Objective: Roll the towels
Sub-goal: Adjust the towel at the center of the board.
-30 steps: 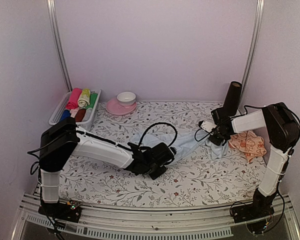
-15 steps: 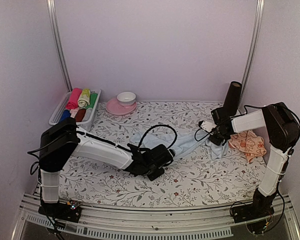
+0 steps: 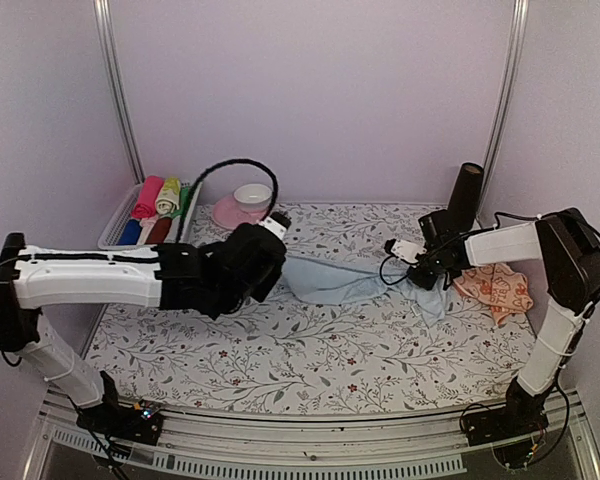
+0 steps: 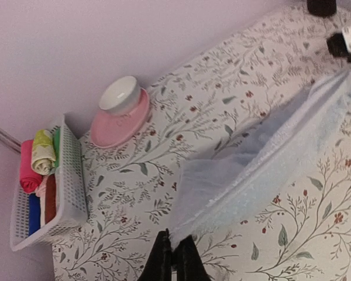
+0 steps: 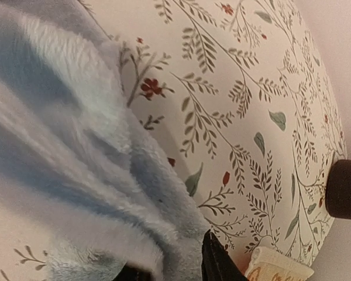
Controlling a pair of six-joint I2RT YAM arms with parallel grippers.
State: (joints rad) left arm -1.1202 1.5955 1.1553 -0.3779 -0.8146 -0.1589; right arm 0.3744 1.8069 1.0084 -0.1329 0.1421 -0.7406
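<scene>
a: left gripper (image 4: pixel 174 252)?
b: pinched tight on a corner of the blue towel (image 3: pixel 345 280), raised off the sheet (image 3: pixel 280 350).
a: where does the towel run?
b: stretched across mid-table from that corner to the right gripper (image 5: pixel 172 268), bunched there.
a: right gripper's hold?
b: cloth lies between its fingers (image 5: pixel 216 263); gripping or loose, cannot tell.
a: peach towel (image 3: pixel 495 287)?
b: crumpled at the right edge, just beyond the right gripper.

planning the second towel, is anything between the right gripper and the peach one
Nothing visible does: the peach towel lies just right of the right gripper on the sheet. The blue towel sits between its jaws, though.
</scene>
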